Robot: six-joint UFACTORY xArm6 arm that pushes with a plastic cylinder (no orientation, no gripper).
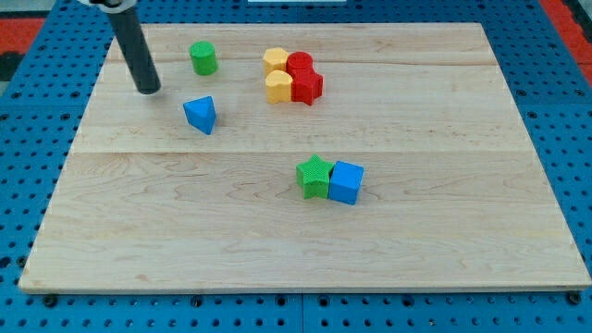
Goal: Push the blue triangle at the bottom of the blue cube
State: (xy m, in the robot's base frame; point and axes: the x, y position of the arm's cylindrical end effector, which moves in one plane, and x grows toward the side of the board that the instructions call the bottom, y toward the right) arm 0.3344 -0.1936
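- A straight dark rod is seen slanting down from the view's top left; my tip (148, 90) is set on the pale wooden board (444, 240), with nothing gripped, the rod having no jaws to open or close.
- The blue plastic triangle (201, 114) is found just beside my tip, at about four o'clock from it, apart and untouched.
- The blue plastic cube (346, 181) is placed well apart from the triangle, at about four o'clock, with a green star-shaped block (314, 176) touching it at nine o'clock.
- A green cylinder (203, 57) is shown at twelve o'clock from the triangle.
- Two yellow blocks (276, 74) and two red blocks (303, 78) are clustered touching, at two o'clock from the triangle.
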